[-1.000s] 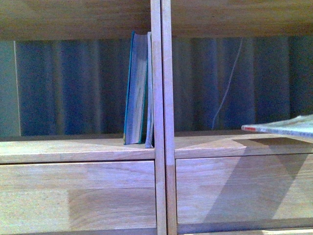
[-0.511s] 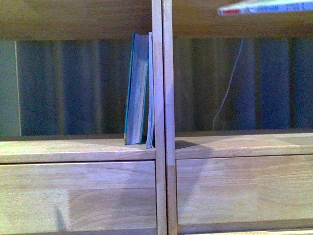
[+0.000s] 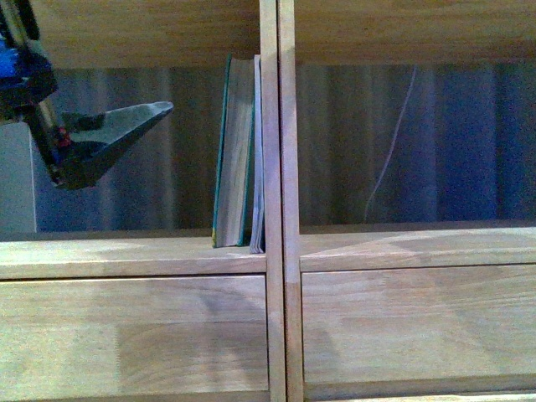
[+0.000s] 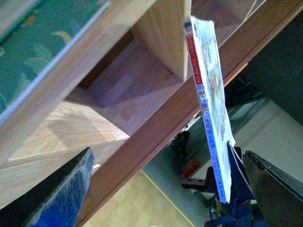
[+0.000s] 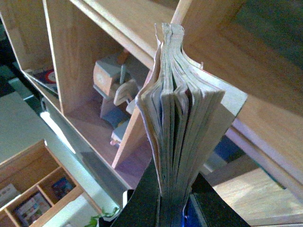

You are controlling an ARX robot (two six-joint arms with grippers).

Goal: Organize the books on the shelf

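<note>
Firmly, right gripper clamps the Chinese-lettered paperback — left gripper gapes wide.

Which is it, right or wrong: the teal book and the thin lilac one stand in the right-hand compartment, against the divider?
Wrong compartment: in the front view the teal book and the thin lilac one stand in the left-hand compartment, against the divider.
</note>
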